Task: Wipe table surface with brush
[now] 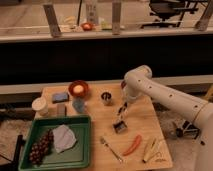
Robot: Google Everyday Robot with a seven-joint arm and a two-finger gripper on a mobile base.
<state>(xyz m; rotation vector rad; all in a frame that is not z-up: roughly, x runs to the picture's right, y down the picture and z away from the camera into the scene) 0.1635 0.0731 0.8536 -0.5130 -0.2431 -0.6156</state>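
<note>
The table surface [145,117] is a light tan wooden top. The brush [120,126] stands near the table's middle with its squarish dark head on the wood and its thin handle tilted up and to the right. My gripper [123,108] hangs from the white arm [165,97], which reaches in from the right. It is shut on the top of the brush handle.
A green tray [80,152] at front left holds grapes [41,147] and a pale cloth [64,137]. Behind it are a blue-grey sponge, a tan sponge, a white cup [39,106], a red bowl [78,89], a blue cup [79,105] and a metal cup [106,97]. A fork [111,149], a red pepper [132,145] and a yellow item [152,149] lie at the front.
</note>
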